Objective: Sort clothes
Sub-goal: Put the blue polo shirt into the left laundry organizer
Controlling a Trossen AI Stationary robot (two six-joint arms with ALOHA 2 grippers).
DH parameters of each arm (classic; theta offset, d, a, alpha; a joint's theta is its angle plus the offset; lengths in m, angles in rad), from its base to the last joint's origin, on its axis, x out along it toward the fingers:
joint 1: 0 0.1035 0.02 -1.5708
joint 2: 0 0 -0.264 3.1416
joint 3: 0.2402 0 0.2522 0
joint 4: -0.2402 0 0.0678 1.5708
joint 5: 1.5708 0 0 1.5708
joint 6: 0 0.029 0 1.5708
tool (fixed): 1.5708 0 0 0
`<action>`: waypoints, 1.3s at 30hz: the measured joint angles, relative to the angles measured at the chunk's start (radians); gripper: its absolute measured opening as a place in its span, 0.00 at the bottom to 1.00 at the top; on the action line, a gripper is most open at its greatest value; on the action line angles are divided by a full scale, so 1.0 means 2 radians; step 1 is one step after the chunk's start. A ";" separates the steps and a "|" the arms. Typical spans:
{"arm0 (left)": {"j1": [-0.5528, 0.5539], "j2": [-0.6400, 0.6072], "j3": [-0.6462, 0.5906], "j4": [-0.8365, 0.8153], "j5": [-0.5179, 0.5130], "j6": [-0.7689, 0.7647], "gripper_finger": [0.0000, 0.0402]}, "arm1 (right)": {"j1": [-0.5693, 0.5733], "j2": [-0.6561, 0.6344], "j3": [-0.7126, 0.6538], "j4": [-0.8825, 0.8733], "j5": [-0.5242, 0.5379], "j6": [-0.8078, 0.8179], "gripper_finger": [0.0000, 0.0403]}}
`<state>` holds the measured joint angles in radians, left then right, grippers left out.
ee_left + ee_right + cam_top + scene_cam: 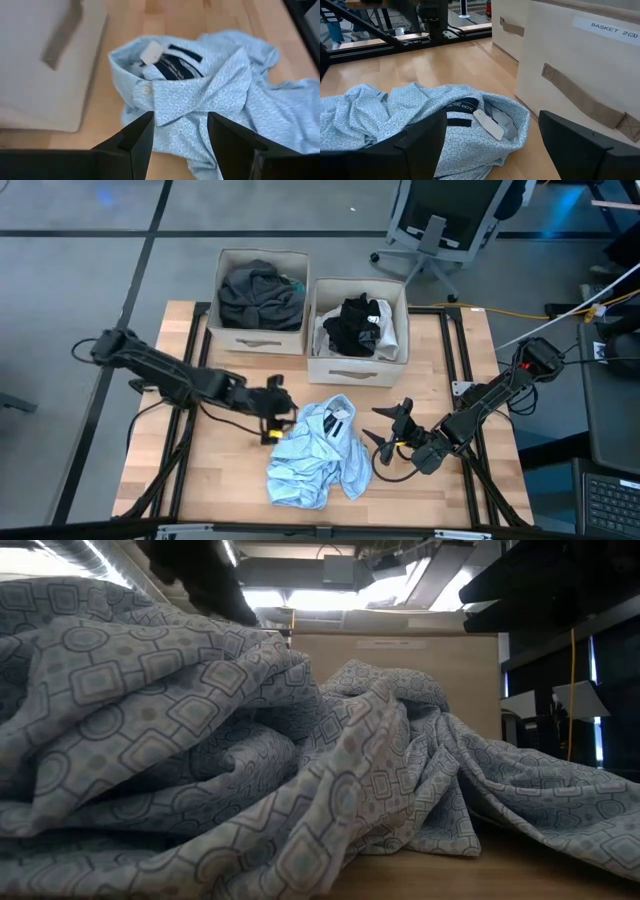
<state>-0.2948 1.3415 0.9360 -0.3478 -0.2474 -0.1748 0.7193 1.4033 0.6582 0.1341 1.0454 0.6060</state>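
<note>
A pale blue patterned shirt (315, 450) lies crumpled on the wooden table, its collar and label up (165, 60). It fills the low view (250, 740). My left gripper (283, 418) is open at the shirt's left edge. Its fingers hang above the fabric near the collar (180, 137). They do not touch it. My right gripper (392, 435) is open wide just right of the shirt, pointing at the collar (492, 150). Dark grey clothes (260, 295) lie in the left box. Black (355, 320) and white (388, 332) clothes lie in the right box.
Two beige fabric boxes stand side by side at the table's far edge, the left one (255, 340) and the right one (350, 370), which is labelled "BASKET 2(3)" (580, 75). Bare wood shows left and right of the shirt. An office chair (440, 220) stands beyond the table.
</note>
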 joint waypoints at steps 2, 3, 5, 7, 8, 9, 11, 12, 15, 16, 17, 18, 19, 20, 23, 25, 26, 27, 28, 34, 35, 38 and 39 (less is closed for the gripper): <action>-0.005 0.029 0.000 0.019 0.000 0.009 0.44 | 0.000 0.000 0.000 0.000 0.000 0.000 0.78; -0.007 0.042 0.000 0.028 0.000 0.014 0.44 | 0.000 0.000 0.000 0.000 0.000 0.000 0.78; -0.009 0.069 0.000 0.047 0.000 0.025 0.44 | 0.000 0.000 0.000 0.000 0.000 0.000 0.78; -0.010 0.095 0.000 0.066 0.000 0.032 0.44 | 0.000 0.000 0.000 0.000 0.000 0.000 0.78; -0.010 0.107 0.000 0.078 0.001 0.037 0.44 | 0.000 0.000 0.000 0.000 0.000 0.000 0.78; -0.011 0.119 0.000 0.093 0.006 0.039 0.44 | 0.000 0.000 0.000 0.000 0.000 0.000 0.78; -0.011 0.142 0.000 0.121 0.022 0.045 0.44 | 0.000 0.000 0.000 0.000 0.000 0.000 0.78; -0.011 0.153 0.000 0.135 0.029 0.049 0.44 | 0.000 0.000 0.000 0.000 0.000 0.000 0.78; -0.010 0.186 0.000 0.173 0.032 0.052 0.44 | 0.000 0.000 0.000 -0.001 0.000 0.000 0.78; -0.009 0.196 0.000 0.183 0.031 0.052 0.44 | 0.000 0.000 0.000 -0.001 0.000 0.000 0.78; -0.008 0.205 0.000 0.189 0.030 0.052 0.44 | 0.000 0.000 0.000 -0.001 0.000 0.000 0.78; -0.006 0.214 0.000 0.194 0.027 0.052 0.44 | 0.000 0.000 0.000 -0.001 0.000 0.000 0.78; -0.004 0.224 0.000 0.199 0.024 0.052 0.44 | 0.000 0.000 0.000 -0.001 0.000 0.000 0.78; -0.002 0.234 0.000 0.201 0.019 0.052 0.44 | 0.000 0.000 0.000 -0.001 0.000 0.000 0.78; 0.003 0.264 0.001 0.202 0.008 0.054 0.44 | 0.000 0.000 0.000 -0.001 0.000 0.000 0.78; 0.005 0.282 0.003 0.208 0.006 0.054 0.44 | 0.000 0.000 0.000 -0.002 0.000 0.000 0.78; 0.006 0.292 0.003 0.214 0.005 0.053 0.44 | 0.000 0.000 0.000 -0.002 0.000 0.000 0.78; 0.007 0.301 0.004 0.215 0.005 0.055 0.44 | 0.000 0.000 0.000 -0.002 0.000 0.000 0.78; 0.007 0.310 0.004 0.218 0.004 0.056 0.44 | 0.000 0.000 0.000 -0.002 0.000 0.000 0.78; 0.007 0.339 0.007 0.255 -0.001 0.064 0.38 | 0.000 0.001 0.000 -0.002 0.000 0.000 0.78; 0.007 0.339 0.007 0.257 -0.002 0.064 0.35 | 0.000 0.002 0.000 -0.002 0.000 0.000 0.78; 0.006 0.340 0.005 0.264 -0.019 0.079 0.22 | 0.000 0.007 0.000 -0.002 0.001 0.000 0.78; 0.006 0.340 0.005 0.264 -0.027 0.088 0.17 | 0.000 0.009 0.000 -0.002 0.001 0.000 0.78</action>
<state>-0.2823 2.0211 0.9456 0.1810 -0.3007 0.0015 0.7191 1.4215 0.6582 0.1307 1.0466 0.6056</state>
